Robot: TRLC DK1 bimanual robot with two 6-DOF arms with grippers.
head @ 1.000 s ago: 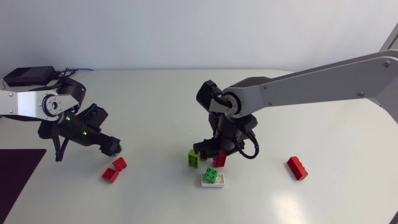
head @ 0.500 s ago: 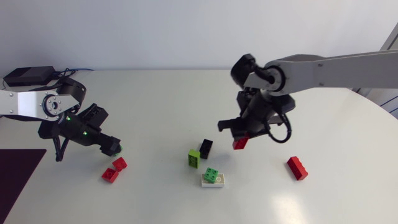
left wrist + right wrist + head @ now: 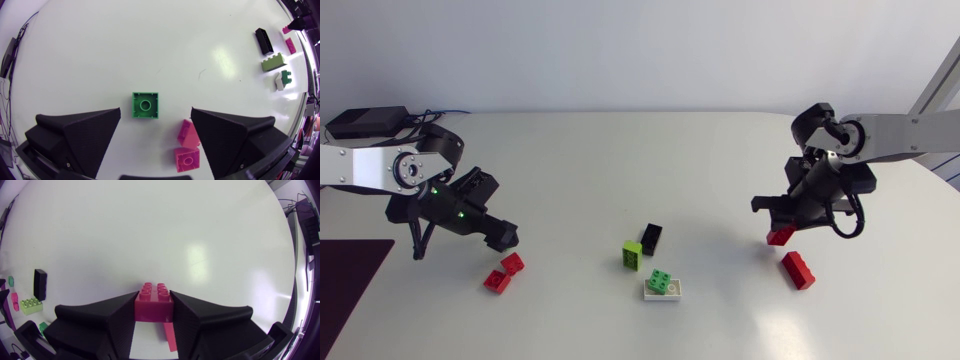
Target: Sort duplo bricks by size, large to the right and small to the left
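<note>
**Red brick in our right fingers by the right edge, green brick between our open left fingers**

Our right arm comes in from the right edge of the surface. The right gripper (image 3: pixel 781 231) is closed: both fingers press on a red brick (image 3: pixel 154 306) from two sides, and in the right wrist view the studs of this brick point ahead, away from the gripper. The brick is held above the surface, not far from the right edge. Under it and just beside it, toward the near edge, a long red brick (image 3: pixel 798 270) lies flat on the surface, apart from the held one.

Our left arm is near the left edge. The left gripper (image 3: pixel 156 119) has its fingers wide open and holds nothing. A small green square brick (image 3: pixel 145 105) lies on the surface between the fingers, and neither finger touches it. Close to the right finger, two small red bricks (image 3: pixel 512 263) (image 3: pixel 497 282) lie next to each other; we cannot tell if they touch.

In the middle of the surface, toward the near edge, we see four more bricks. A black brick (image 3: pixel 651 239) and a light green brick (image 3: pixel 633 255) lie side by side. Nearer to the near edge, a green brick (image 3: pixel 661 281) sits on a white brick (image 3: pixel 667 294).
</note>
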